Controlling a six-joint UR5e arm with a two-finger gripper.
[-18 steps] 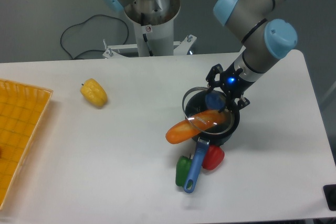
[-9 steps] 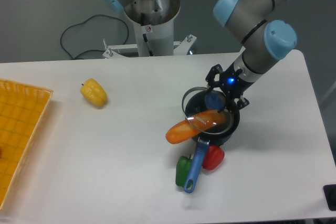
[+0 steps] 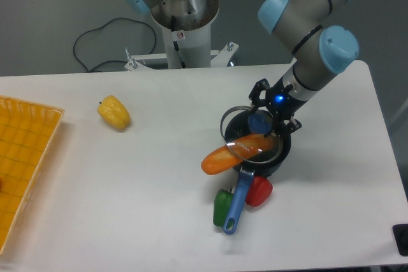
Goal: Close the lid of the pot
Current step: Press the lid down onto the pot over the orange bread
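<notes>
The small black pot (image 3: 275, 160) sits right of the table's middle, its long blue handle (image 3: 236, 205) pointing toward the front edge. An orange carrot (image 3: 223, 156) lies in it and sticks out over the left rim. The glass lid (image 3: 250, 136) rests tilted on top of the carrot and the pot, its blue knob (image 3: 259, 121) up. My gripper (image 3: 268, 119) is down at the knob, fingers on either side of it; whether they pinch it I cannot tell.
A green pepper (image 3: 222, 207) and a red pepper (image 3: 258, 191) lie against the pot's handle. A yellow pepper (image 3: 114, 112) sits at the left, and an orange basket (image 3: 25, 157) at the far left edge. The arm's base (image 3: 185, 27) stands behind the table.
</notes>
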